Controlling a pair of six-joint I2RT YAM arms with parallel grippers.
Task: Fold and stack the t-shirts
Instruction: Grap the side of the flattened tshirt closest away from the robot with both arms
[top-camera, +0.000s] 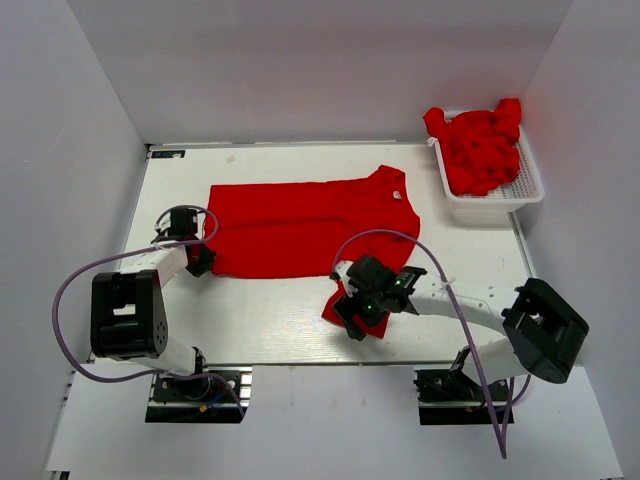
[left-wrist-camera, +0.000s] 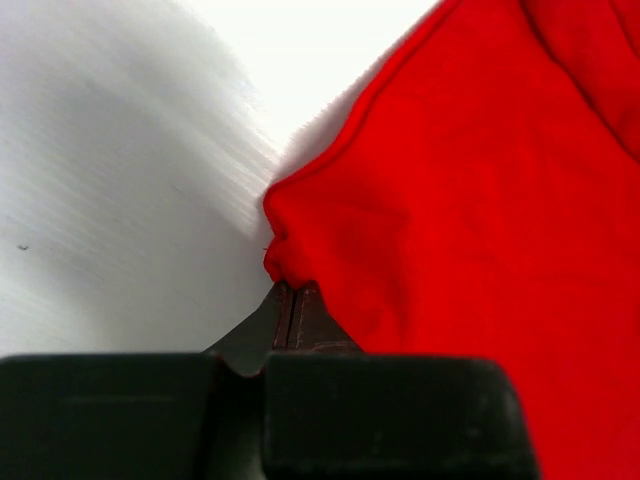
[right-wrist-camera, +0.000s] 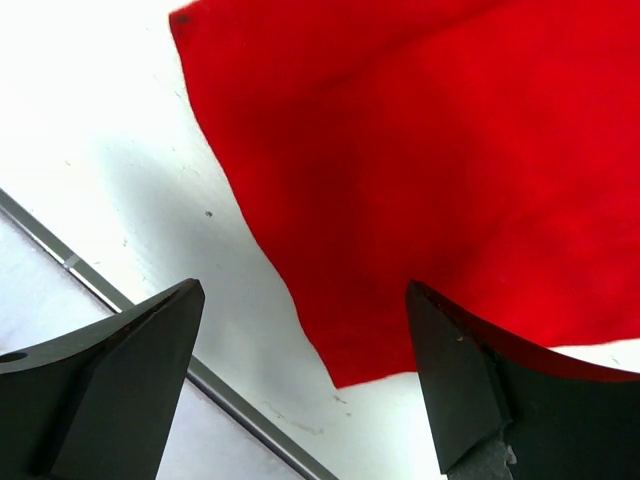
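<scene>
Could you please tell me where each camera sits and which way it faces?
Top external: above and behind the arms, looking down on table, spread t-shirt and basket; both arms show.
Left wrist: on the left arm, looking along the left gripper, shut on the shirt's corner.
Right wrist: on the right arm, looking down past the open right gripper at another shirt corner.
Shared: all see the spread t-shirt.

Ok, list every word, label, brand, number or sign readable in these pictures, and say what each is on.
No text can be read in any view.
Small white neck label on the spread bright red cloth t-shirt: too small to read.
Dark strip at the far left corner of the white table: too small to tell whether it bears print.
</scene>
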